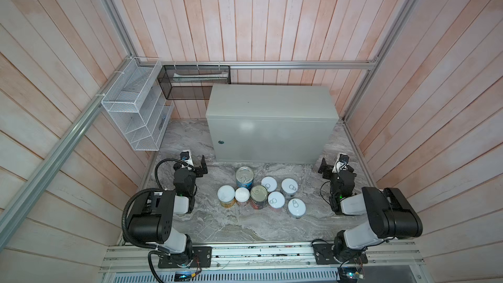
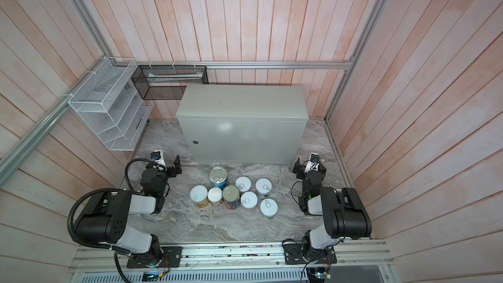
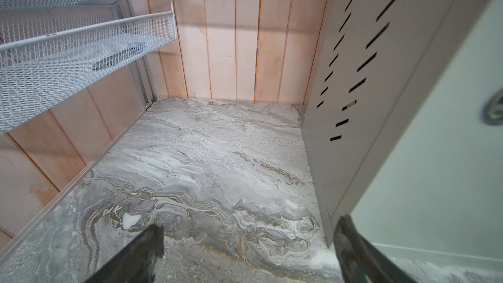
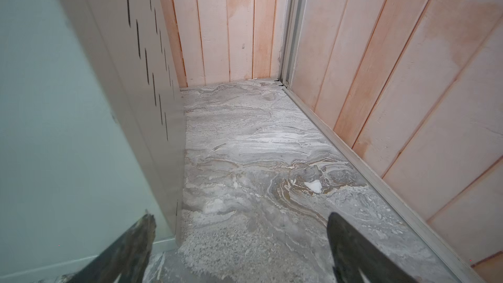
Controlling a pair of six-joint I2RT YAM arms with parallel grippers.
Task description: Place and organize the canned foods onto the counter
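Standing upright in both top views, eight cans (image 1: 258, 196) are clustered on the marbled surface (image 1: 245, 227) just in front of the grey-green box (image 1: 269, 104). A pale long item (image 1: 201, 77) is held in the black mesh basket (image 1: 185, 92).

From the left wrist, a dark flat item (image 3: 117, 59) is seen in the white mesh rack (image 3: 68, 72). The fingers (image 3: 152, 246) of the left gripper (image 3: 250, 225) are spread and released beside the box.

From the right wrist, the fingers (image 4: 136, 240) of the right gripper (image 4: 241, 217) are likewise spread and released.
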